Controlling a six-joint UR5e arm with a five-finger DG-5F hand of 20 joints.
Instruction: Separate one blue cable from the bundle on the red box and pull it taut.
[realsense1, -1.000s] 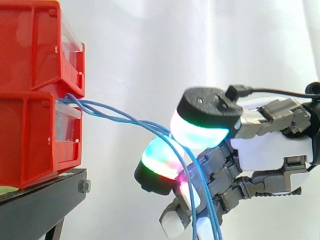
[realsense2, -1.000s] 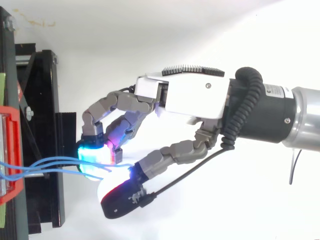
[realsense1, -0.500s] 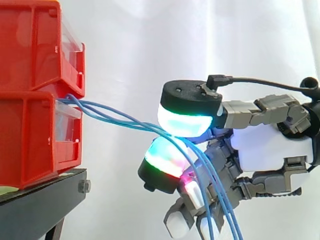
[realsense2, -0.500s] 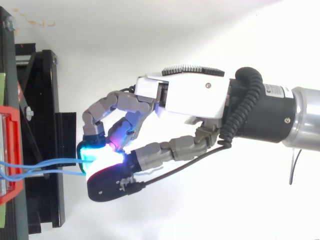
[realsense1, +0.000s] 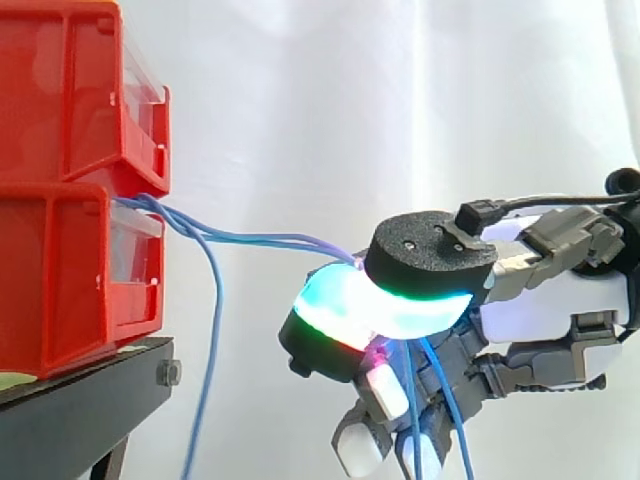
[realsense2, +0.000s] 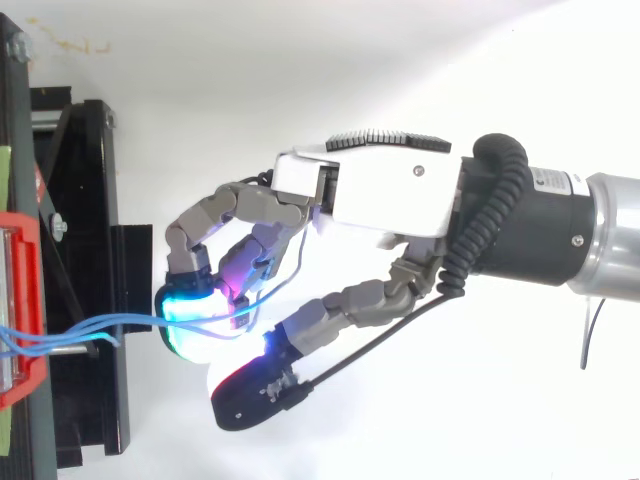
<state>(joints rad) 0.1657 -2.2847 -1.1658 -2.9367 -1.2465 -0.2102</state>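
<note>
My robot hand (realsense1: 540, 300) is pinching thin blue cables (realsense1: 260, 239) between thumb and finger, strands running ahead of it to the red box (realsense1: 70, 270), and they look limp and slippery, so I'd grab one mid-span.

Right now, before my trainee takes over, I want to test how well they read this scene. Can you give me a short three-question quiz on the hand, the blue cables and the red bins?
1. True or false: every thin blue cable leaving the stacked red plastic bins runs to the robot's hand.
2. Where do the cables leave the bins? A) over the upper bin's top; B) where the two bins meet; C) under the lower bin.
3. Fill in: the hand's glowing pads are ___ on the cables.

Key: 1 false, a loose cable hangs down beside the bins; 2 B; 3 pinched.
</note>
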